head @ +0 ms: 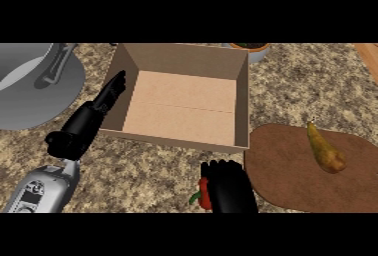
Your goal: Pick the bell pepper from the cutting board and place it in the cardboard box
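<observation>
My right hand (pixel 230 187) hangs at the lower middle, just left of the brown cutting board (pixel 295 180). Its fingers curl round a red bell pepper (pixel 204 198), of which only a red sliver and a green stem show at the hand's left side. The open cardboard box (pixel 181 102) stands right beyond the hand, its near wall a short way ahead of the fingers. My left hand (pixel 111 92) rests open along the box's left wall, fingers straight and pointing away.
A yellow-brown pear (pixel 325 149) lies on the cutting board's right part. A grey metal pot (pixel 33 82) with a handle sits at the far left. A bowl (pixel 251 47) peeks out behind the box. A wooden edge (pixel 369 57) shows at the top right.
</observation>
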{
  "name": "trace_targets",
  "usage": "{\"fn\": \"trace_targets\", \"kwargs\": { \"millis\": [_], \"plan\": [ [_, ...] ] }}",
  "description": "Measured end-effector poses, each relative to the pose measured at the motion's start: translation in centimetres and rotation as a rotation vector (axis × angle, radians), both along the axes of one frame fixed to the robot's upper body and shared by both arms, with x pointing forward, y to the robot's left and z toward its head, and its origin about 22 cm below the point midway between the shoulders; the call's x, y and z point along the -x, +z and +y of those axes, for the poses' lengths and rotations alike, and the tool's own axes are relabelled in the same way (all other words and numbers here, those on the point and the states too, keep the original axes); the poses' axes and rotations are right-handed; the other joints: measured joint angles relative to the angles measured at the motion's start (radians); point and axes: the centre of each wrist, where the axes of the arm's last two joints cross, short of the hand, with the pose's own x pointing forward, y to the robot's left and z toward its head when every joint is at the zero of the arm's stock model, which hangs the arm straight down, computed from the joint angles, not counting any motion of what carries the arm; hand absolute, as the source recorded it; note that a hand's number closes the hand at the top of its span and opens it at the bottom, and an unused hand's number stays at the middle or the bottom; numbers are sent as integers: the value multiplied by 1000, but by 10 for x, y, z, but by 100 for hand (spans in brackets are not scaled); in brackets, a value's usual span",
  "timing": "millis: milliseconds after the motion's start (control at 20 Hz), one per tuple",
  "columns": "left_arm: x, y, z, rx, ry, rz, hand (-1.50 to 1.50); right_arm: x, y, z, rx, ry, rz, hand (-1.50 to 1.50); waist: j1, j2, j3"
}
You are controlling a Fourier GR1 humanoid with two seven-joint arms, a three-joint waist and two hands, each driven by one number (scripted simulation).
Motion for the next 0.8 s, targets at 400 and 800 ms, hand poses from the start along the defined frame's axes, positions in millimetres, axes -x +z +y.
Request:
{"fn": "trace_targets", "kwargs": {
  "millis": [400, 800],
  "plan": [
    [-2, -2, 2, -1, 27, -1, 0, 32, 36, 63, 9, 37, -185, 150, -13, -2, 5],
    [1, -3, 3, -7, 30, 8, 0, 46, 70, 73, -91, 108, -348, 150, -20, -8, 5]
  ]
}}
